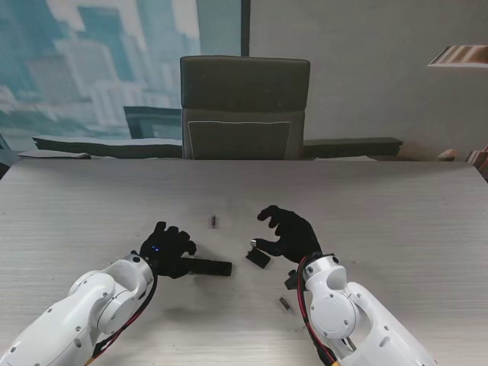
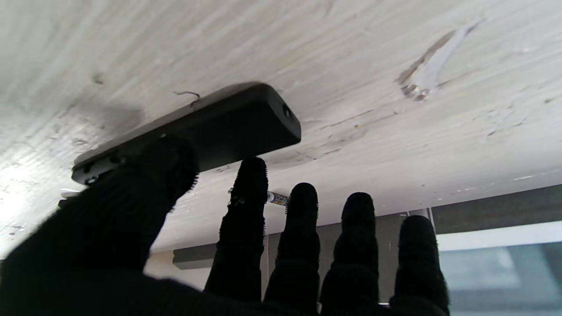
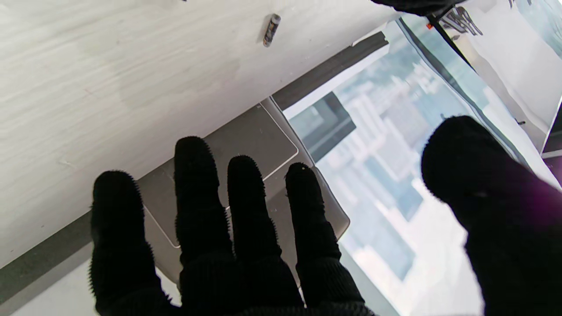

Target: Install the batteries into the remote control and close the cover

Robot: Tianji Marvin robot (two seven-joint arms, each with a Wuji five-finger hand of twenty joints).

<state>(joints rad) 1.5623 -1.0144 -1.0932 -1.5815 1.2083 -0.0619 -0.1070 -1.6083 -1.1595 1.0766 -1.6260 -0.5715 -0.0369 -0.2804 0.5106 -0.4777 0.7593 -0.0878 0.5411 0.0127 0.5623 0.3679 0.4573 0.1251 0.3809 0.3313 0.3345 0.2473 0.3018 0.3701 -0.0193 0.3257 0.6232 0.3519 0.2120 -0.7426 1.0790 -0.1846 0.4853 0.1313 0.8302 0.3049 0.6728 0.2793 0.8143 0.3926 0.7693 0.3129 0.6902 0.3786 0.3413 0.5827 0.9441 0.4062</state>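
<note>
The left hand pins the remote control, thumb pressing one end, in the stand view's lower centre; its long axis runs across the frame. The right hand hovers spread and empty beside the cover. Next, I judge, it must fetch the battery lying on the counter.
</note>
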